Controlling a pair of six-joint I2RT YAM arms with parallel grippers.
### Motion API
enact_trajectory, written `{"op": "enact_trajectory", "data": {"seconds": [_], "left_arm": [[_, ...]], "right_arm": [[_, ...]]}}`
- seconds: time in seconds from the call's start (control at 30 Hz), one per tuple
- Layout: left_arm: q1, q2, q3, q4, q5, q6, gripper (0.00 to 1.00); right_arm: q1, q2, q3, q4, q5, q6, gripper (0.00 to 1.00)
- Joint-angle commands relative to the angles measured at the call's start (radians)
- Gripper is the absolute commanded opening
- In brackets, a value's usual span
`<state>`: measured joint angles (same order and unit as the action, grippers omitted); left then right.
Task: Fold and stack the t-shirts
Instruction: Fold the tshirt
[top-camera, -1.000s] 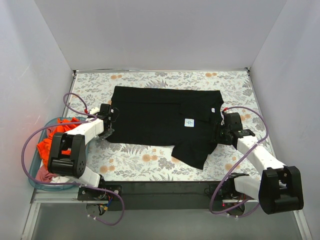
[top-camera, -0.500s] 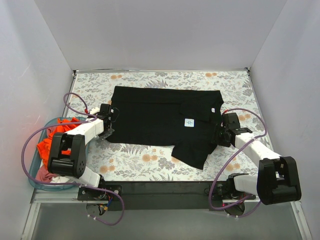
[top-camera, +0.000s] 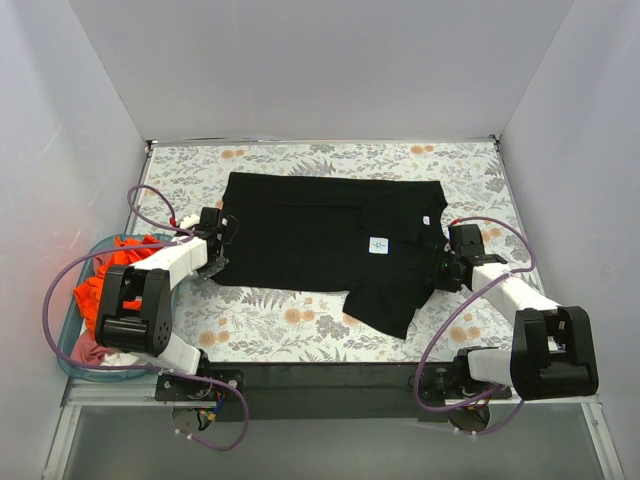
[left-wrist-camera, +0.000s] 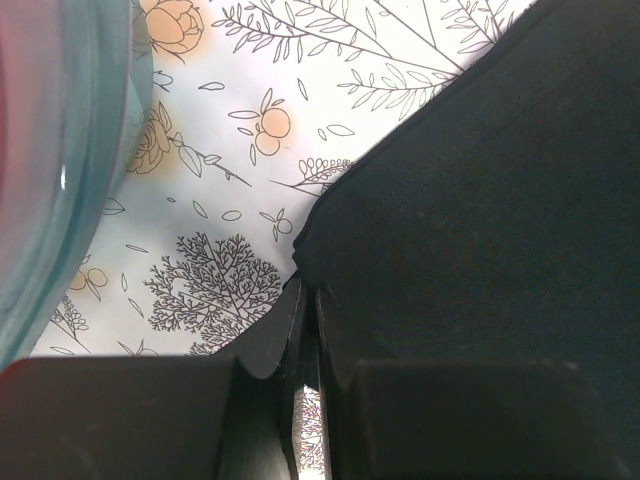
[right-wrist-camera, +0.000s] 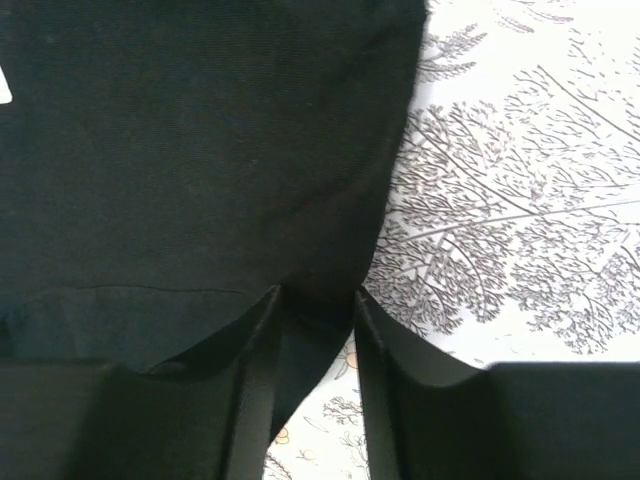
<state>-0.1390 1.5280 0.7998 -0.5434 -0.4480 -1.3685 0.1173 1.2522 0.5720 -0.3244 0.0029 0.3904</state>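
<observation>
1. The left tool (left-wrist-camera: 308, 290) is closed at a corner of the black t-shirt (top-camera: 310, 240); I cannot tell whether it pinches cloth.
2. The right tool (right-wrist-camera: 315, 298) has its jaws partly apart, with the shirt's edge between them.
3. The shirt lies spread on the desk (top-camera: 300, 160) between both tools.

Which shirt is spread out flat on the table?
The black t-shirt, the one with the small white label. The orange-red shirt and the pink shirt are bunched up in the teal basket on the left.
</observation>
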Motion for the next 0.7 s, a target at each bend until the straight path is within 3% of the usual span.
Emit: {"op": "enact_trajectory", "data": {"seconds": [0.0, 0.1, 0.17, 0.23, 0.53, 0.67], "left_arm": [[0.007, -0.011, -0.013, -0.029, -0.014, 0.006, 0.00], [0.007, -0.014, -0.014, -0.030, -0.015, 0.005, 0.00], [0.007, -0.022, -0.013, -0.042, -0.018, -0.007, 0.00], [0.007, -0.044, -0.005, -0.067, -0.021, -0.024, 0.00], [0.007, -0.213, -0.002, -0.178, -0.011, -0.064, 0.00], [0.010, -0.186, 0.073, -0.196, 0.003, -0.055, 0.00]], "right_arm": [[-0.001, 0.024, -0.018, 0.012, -0.053, 0.005, 0.39], [-0.005, 0.029, -0.023, 0.010, -0.047, 0.005, 0.26], [-0.010, 0.013, -0.023, -0.008, -0.034, 0.005, 0.10], [-0.022, -0.022, -0.017, -0.043, -0.008, -0.008, 0.01], [-0.097, -0.261, -0.020, -0.238, 0.036, -0.064, 0.01], [-0.099, -0.202, 0.058, -0.234, 0.019, -0.065, 0.01]]}}
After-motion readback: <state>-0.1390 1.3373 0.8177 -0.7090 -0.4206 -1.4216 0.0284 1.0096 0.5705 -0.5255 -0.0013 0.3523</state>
